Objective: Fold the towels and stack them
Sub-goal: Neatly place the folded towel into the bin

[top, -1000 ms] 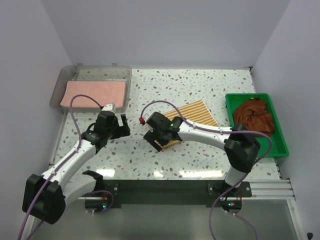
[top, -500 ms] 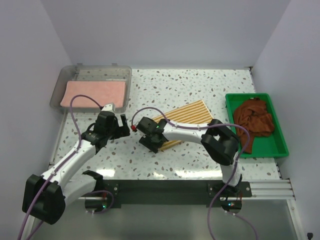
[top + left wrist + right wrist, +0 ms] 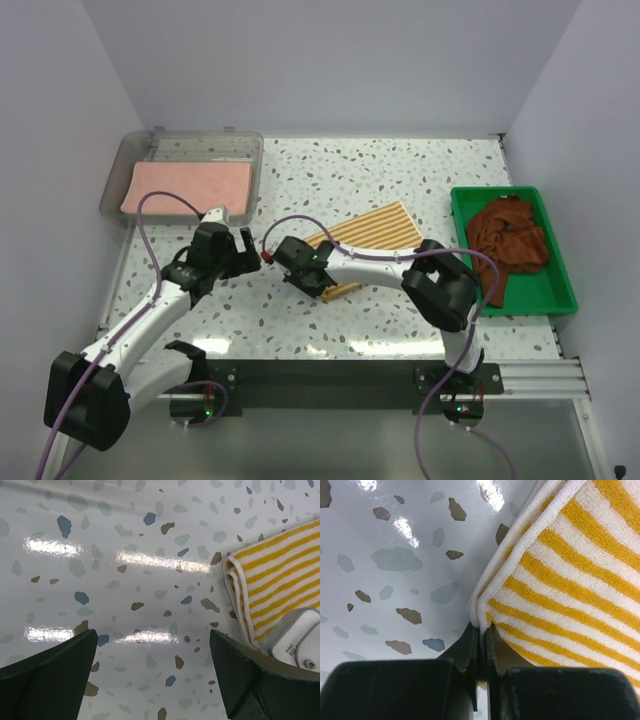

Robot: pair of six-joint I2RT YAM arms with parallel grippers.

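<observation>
A yellow-and-white striped towel (image 3: 375,232) lies folded in the middle of the speckled table, also seen in the right wrist view as striped towel (image 3: 570,580) and in the left wrist view as striped towel (image 3: 275,585). My right gripper (image 3: 305,275) (image 3: 482,630) is shut on the towel's white-edged left corner. My left gripper (image 3: 240,250) (image 3: 152,660) hangs open over bare table just left of that corner, with nothing between its fingers. A pink towel (image 3: 188,187) lies folded flat in the clear bin (image 3: 255,150) at back left. A brown towel (image 3: 510,230) lies crumpled in the green tray (image 3: 560,295).
The clear bin stands at the table's back left and the green tray along the right edge. White walls close in the back and both sides. The arm bases and a black rail (image 3: 330,375) run along the near edge.
My right gripper has come down onto the towel's left corner and shut on it. The left arm has hardly moved and stays open.
</observation>
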